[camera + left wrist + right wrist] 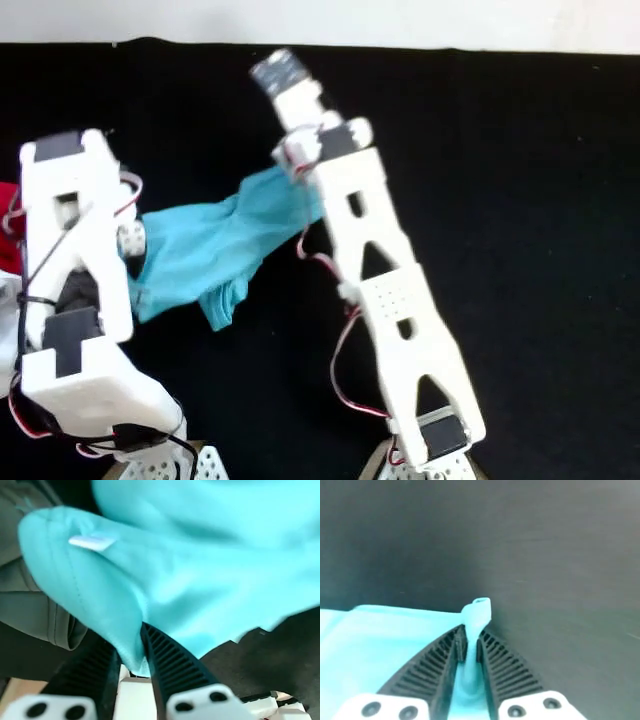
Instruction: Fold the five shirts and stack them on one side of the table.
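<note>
Hidden / cut off first.

High view: the turquoise shirt is stretched between the two arms, bunched, not folded. Sleeves and collar can't be sorted out.
- Red cloth left of the shirt: mostly cut off by the frame and partly behind the left arm. Can't tell if it's a shirt, or folded.
- The left arm's body covers the shirt's left end.
- A loose flap droops from the shirt's near edge.
- Can't tell whether the shirt's middle rests on the black bench or hangs off it.
- The shirt's right end runs in under the wrist of the right arm, so that end is covered too.

Left wrist view:
- Grey-green garment just beside the shirt. The shirt's edge overlaps it and the frame cuts it off. Type unclear.
- Small white label on the shirt near its stitched hem, too blurred to make out.

Fingers:
- left fingers: nearly closed, and a fold of the shirt's hem fills the narrow gap. The ribbed inner faces press the cloth from both sides, so they are clamped on the shirt's left end.
- right fingers: closed to a slit with a thin pinch of the shirt between them. A small nub of fabric pokes out past the tips. The rest of the shirt spreads away to one side, with black bench beyond it.
</note>
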